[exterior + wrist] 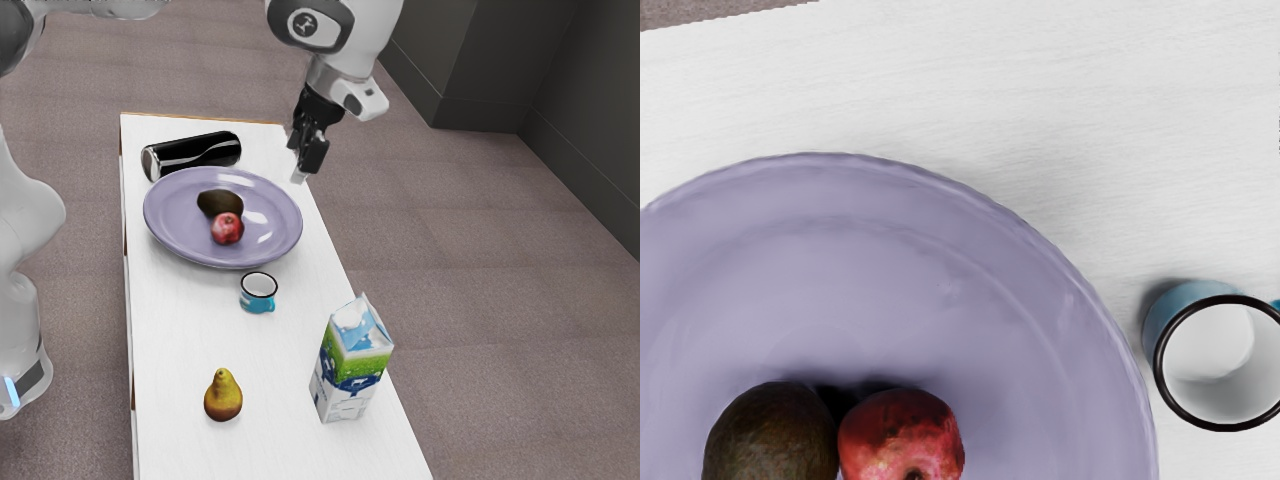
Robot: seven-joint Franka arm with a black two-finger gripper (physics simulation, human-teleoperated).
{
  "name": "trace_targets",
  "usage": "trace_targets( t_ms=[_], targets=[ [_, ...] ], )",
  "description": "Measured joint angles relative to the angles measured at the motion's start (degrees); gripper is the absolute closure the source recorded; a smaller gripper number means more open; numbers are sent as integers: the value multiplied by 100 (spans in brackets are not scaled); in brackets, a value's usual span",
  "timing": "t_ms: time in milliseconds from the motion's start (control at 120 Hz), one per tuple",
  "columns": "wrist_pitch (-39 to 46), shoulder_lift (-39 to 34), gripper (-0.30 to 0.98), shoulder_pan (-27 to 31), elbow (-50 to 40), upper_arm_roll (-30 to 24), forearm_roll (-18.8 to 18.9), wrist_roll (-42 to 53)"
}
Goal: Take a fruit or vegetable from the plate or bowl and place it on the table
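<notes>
Two pieces of produce, a red apple (227,229) and a dark avocado (221,204), lie on the purple plate (168,232), which rests on the white tabletop (180,340). Taking the exterior view as a clock face centred on the plate, the avocado sits close to the middle and the apple just beside it, toward six o'clock. In the wrist view the two lie side by side, both well inside the rim.

The hand (301,178) is at about two o'clock from the plate's centre, raised and apart from the fruit; whether it is spread or pressed together, I cannot tell.

Round the plate, a glossy black cylinder (195,155) lies on its side near eleven o'clock, close to the rim, its pale end turned toward eight. A small blue mug (258,293) with a white inside and a dark lip stands upright near five o'clock, just off the rim. A milk carton (352,362) stands upright well out between four and five o'clock, with green and blue printing on its sides. A yellow-brown pear (223,397) rests on the tabletop straight out at six o'clock, its stem end pointing toward twelve, well apart from the plate.
</notes>
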Motion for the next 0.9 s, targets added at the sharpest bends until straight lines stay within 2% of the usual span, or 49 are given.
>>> trace_targets(
  t_ms=[200,258,367,567,617,692,742,900],
  targets=[
    [971,20,0,-4,-18,272,-112,106],
    [1107,19,0,-9,-15,516,-274,135],
    [1077,0,0,56,50,736,-506,174],
    [931,-153,0,249,58,692,-492,139],
    [885,-435,0,584,-202,471,-457,160],
    [851,-982,0,1742,-899,-331,-427,188],
    [839,-1296,0,2320,-1298,-721,-413,204],
    [995,-1752,0,3049,-2214,-1063,-274,246]
  ],
)
